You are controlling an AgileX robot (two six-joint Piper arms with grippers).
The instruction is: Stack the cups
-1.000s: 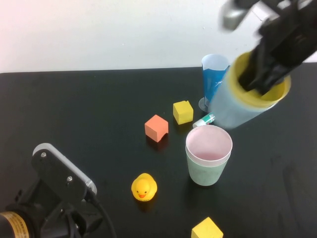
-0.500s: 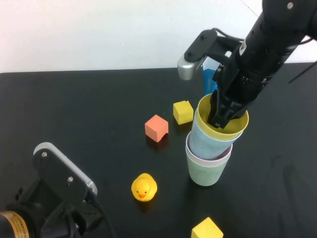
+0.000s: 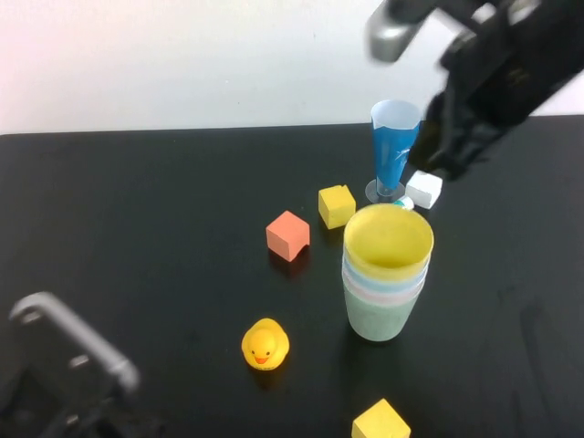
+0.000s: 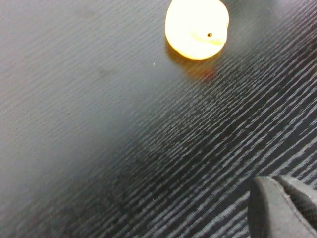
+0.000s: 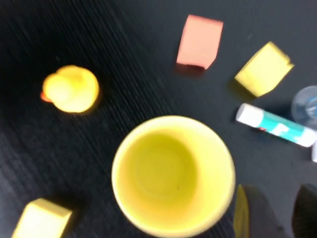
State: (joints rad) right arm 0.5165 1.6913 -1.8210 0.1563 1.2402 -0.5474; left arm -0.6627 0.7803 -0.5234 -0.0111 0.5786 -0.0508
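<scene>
The four cups stand nested in one upright stack [image 3: 387,278] right of the table's middle: green [image 3: 380,319] at the bottom, then pink, light blue, and yellow [image 3: 389,239] on top. The right wrist view looks down into the yellow cup [image 5: 173,173]. My right gripper [image 3: 438,162] is open and empty, raised above and behind the stack, near the blue cone glass; its fingers [image 5: 250,213] show beside the yellow rim, not touching it. My left gripper [image 4: 282,208] is shut and empty, low over the table at the front left, near the duck.
A tall blue cone glass [image 3: 395,146], a white block [image 3: 423,189] and a glue stick [image 5: 275,131] lie behind the stack. A yellow cube [image 3: 337,205] and an orange cube [image 3: 288,234] sit to its left. A rubber duck [image 3: 265,345] and another yellow cube [image 3: 381,422] lie in front.
My right gripper lowered the yellow and light blue cups into the pink and green ones, let go, and rose back to the right. My left arm has shifted slightly at the front left.
</scene>
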